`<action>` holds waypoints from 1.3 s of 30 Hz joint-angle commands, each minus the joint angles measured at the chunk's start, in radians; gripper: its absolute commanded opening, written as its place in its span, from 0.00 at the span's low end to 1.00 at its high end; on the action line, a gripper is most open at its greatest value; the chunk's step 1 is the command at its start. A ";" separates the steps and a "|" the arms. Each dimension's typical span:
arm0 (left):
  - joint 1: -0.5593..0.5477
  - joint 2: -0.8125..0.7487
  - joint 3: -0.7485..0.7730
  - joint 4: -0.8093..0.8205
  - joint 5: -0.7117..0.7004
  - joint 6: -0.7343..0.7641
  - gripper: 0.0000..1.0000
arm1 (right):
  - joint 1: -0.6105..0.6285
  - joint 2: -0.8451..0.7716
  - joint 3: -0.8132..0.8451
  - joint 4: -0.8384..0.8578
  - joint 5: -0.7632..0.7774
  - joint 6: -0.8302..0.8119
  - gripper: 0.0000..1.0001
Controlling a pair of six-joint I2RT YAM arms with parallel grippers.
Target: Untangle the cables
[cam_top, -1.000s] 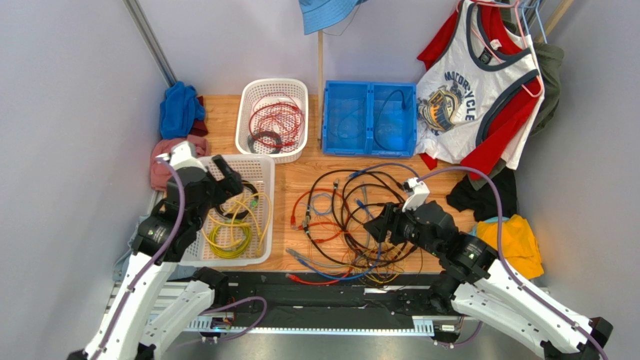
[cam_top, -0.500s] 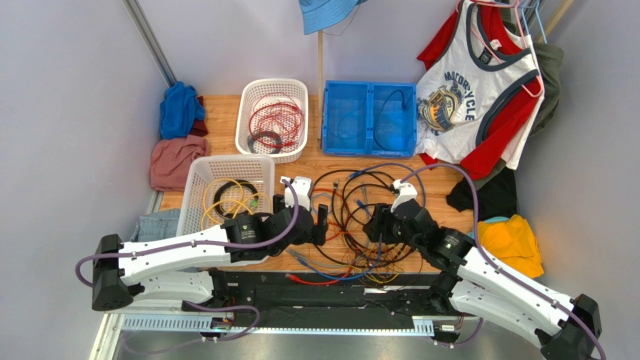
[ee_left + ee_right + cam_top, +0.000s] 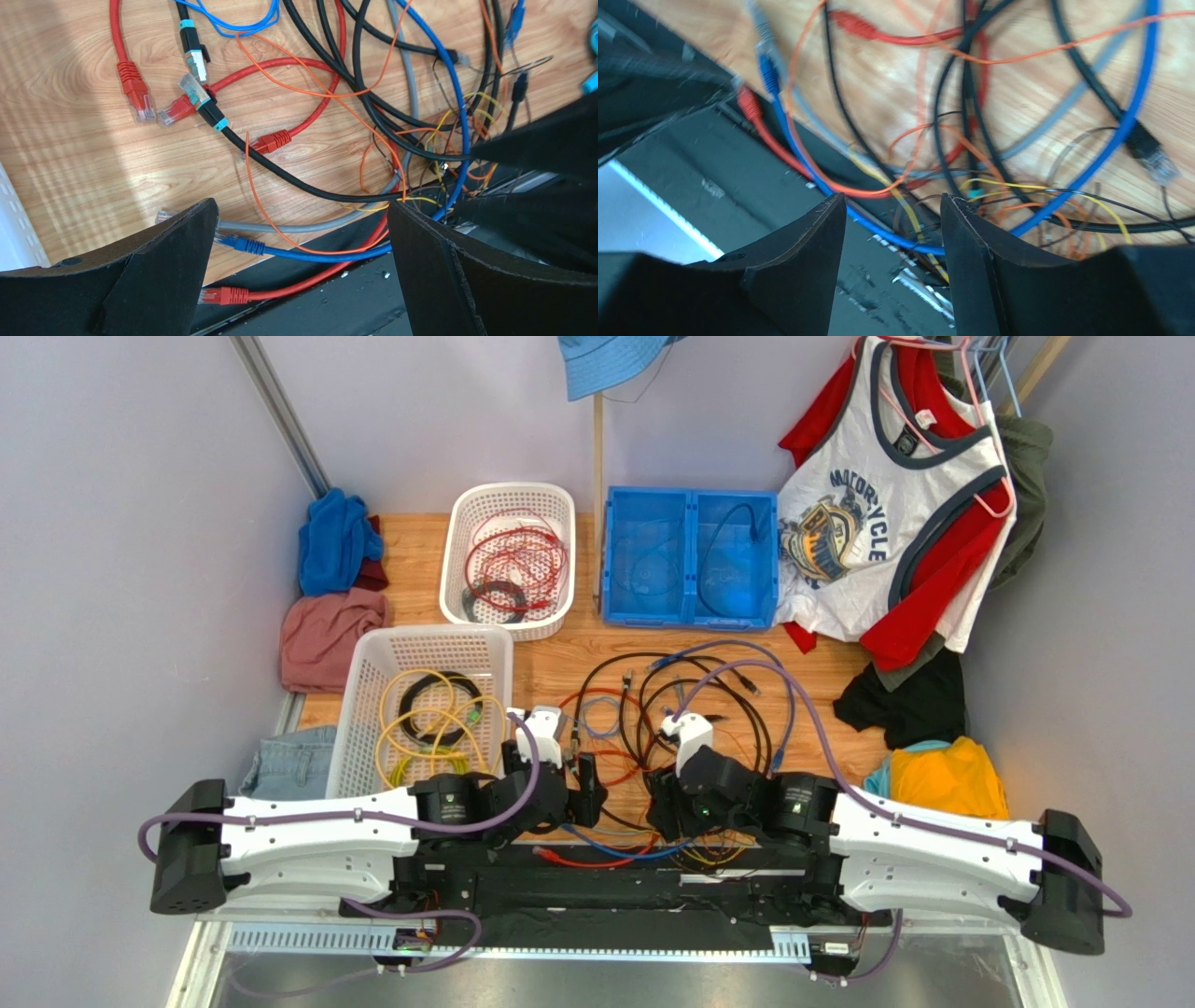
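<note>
Found the cables (image 3: pixel 659 728) heaped in a loose knot on the wooden surface (image 3: pixel 561 661), toward its near edge and between the two arms; made out black, blue, red, orange, grey and thin yellow cords crossing one another, with a few strands hanging past the edge onto the black rail (image 3: pixel 631 893); saw the left tool (image 3: pixel 582 787) low at the left flank of the heap, spread wide, gripping nothing; from its wrist, saw both fingers (image 3: pixel 161 273) well apart above a grey cord, a blue plug (image 3: pixel 238 245) and a thin orange strand, touching none of them so far as could be told; noted red plugs (image 3: pixel 137 87) lying on bare wood beyond; saw the right tool (image 3: pixel 662 809) low at the near right flank of the heap, close to the left one; from its wrist, saw its fingers part-way apart, a clear gap between them, nothing pinched; picked out blue, orange and yellow strands beyond that gap, blurred, at the edge of the surface; could not tell whether the fingertips touched any cord. Left of the heap, found a white basket (image 3: pixel 368 661) holding yellow and black coils (image 3: pixel 421 756); farther back, a second white basket (image 3: pixel 463 511) with red cords (image 3: pixel 512 557), and beside it a blue bin (image 3: pixel 612 560) with a black cord (image 3: pixel 718 546) in its right compartment; saw clothes (image 3: pixel 870 504) piled and hung around the edges.
</note>
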 commanded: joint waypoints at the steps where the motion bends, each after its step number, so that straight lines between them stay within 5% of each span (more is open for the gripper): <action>1: -0.012 -0.064 -0.040 0.063 -0.048 -0.085 0.99 | 0.085 0.097 0.094 -0.002 0.091 -0.013 0.54; 11: -0.015 -0.124 -0.101 0.046 -0.047 -0.157 0.99 | 0.161 0.330 0.129 0.027 0.133 -0.036 0.45; 23: -0.015 -0.095 -0.106 0.063 -0.045 -0.155 0.99 | 0.170 0.370 0.100 -0.054 0.205 0.038 0.41; 35: -0.016 -0.108 -0.107 0.037 -0.053 -0.166 0.99 | 0.171 0.396 0.122 -0.060 0.208 0.036 0.14; 39: -0.016 -0.115 -0.109 0.032 -0.056 -0.166 0.99 | 0.171 0.404 0.131 -0.071 0.190 0.028 0.23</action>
